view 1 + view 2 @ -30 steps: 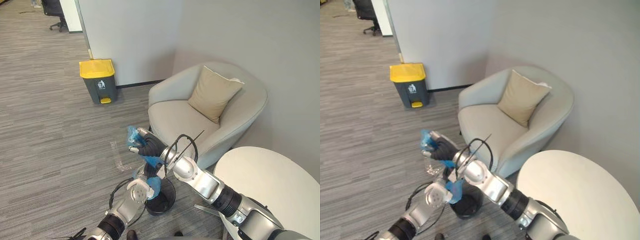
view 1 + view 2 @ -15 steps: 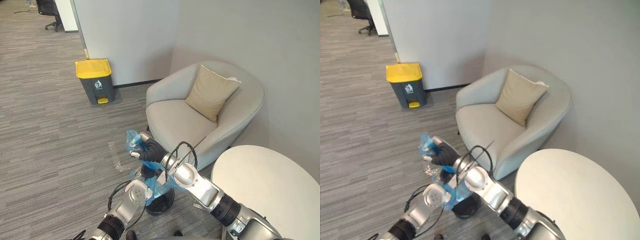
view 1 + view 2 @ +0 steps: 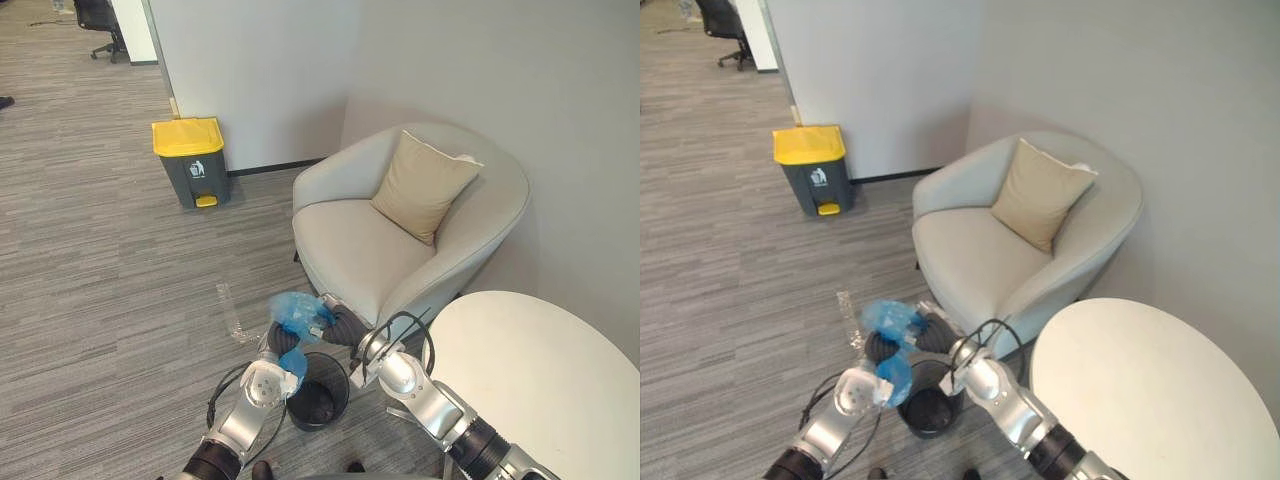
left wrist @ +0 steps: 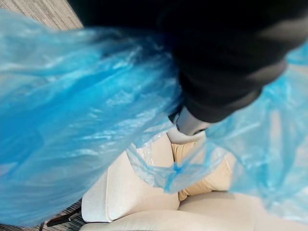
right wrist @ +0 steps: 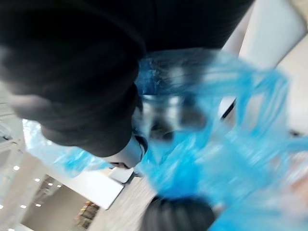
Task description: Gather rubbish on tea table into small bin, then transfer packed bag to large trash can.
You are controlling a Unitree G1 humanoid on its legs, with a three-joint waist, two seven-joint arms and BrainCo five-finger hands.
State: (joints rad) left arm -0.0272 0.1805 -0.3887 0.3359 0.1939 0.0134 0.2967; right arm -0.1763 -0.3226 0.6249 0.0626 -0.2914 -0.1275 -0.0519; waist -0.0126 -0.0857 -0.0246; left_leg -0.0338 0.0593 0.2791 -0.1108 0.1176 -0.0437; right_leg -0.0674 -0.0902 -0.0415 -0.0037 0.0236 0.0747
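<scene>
we hold the blue bag (image 3: 295, 308) bunched in our right hand's (image 3: 342, 324) fingers, just above the small black bin (image 3: 344, 390) on the floor. our left hand (image 3: 281, 343) is against the bag too, but we cannot tell its grip.

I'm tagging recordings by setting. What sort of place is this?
Probably an office lounge or waiting corner: a grey armchair with a tan cushion beside a round white table, carpet flooring, and an office chair far down the room.

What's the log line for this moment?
bag: blue, bunched above small bin | right hand: gripping bag | left hand: beside bag | large trash can: by wall, not yet reached
</scene>
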